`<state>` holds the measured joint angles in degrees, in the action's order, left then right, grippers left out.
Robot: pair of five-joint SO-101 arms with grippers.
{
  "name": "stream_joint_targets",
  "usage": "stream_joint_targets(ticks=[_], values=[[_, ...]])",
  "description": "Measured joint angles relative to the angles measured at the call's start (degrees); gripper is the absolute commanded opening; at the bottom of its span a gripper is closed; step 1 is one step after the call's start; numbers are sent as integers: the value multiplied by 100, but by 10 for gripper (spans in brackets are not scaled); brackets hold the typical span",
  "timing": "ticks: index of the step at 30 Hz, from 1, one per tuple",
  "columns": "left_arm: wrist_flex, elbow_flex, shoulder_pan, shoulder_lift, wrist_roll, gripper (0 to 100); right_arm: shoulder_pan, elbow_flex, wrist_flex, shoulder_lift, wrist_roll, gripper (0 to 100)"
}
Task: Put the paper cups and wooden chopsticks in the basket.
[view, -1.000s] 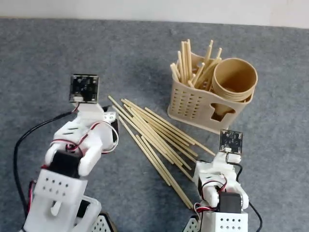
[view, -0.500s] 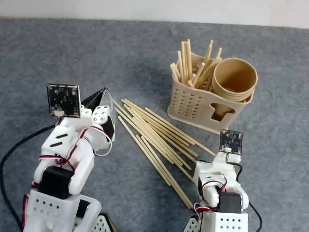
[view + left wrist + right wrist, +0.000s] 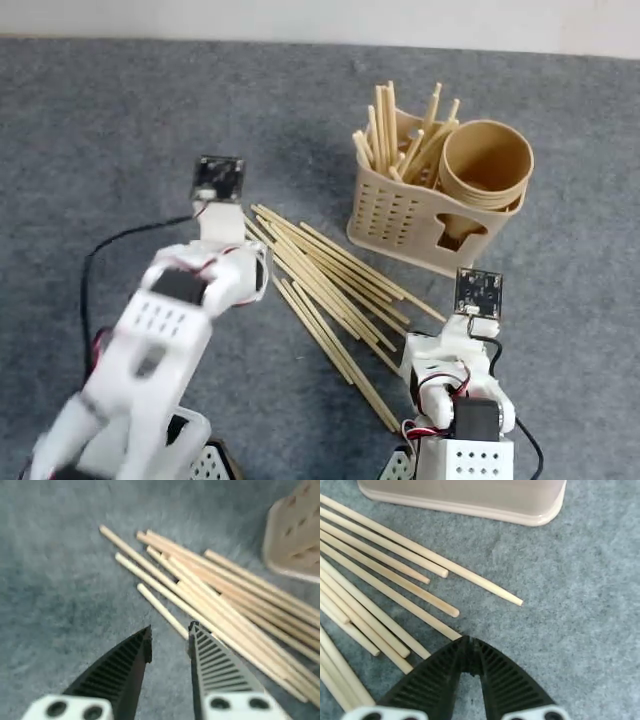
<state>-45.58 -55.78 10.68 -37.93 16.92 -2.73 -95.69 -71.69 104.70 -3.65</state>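
The left claw (image 3: 170, 630) is open just above the sticks (image 3: 210, 587) on the counter (image 3: 50, 580). It should go low and pinch one stick in the middle. The right claw (image 3: 470, 649) is closed. The cups (image 3: 487, 165) sit in the basket (image 3: 395, 215)

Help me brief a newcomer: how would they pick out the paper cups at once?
Find the perforated beige basket on the grey mat. The paper cups stand nested in its right end. They form its one wide round opening, beside thin upright chopsticks.

Beige basket (image 3: 395, 215) patterned with rows of small slots, tan paper cups (image 3: 487, 165), pale wooden chopsticks (image 3: 330, 285), grey table (image 3: 120, 120).
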Motion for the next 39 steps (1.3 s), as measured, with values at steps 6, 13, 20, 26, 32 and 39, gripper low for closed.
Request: stream_joint_targets(ticks=[6,13,20,26,32,39], values=[[-18,905,0,2145,0,135,0,0,0,0,0,5],[-440,1776,0,3402,466,210,0,0,0,0,0,5],[-510,2479,-9,4378,695,159,0,0,0,0,0,5],[-967,3182,35,4958,703,52,0,0,0,0,0,5],[-1152,3446,44,5178,712,5,0,0,0,0,0,5],[-1363,3473,44,5178,695,5,0,0,0,0,0,5]])
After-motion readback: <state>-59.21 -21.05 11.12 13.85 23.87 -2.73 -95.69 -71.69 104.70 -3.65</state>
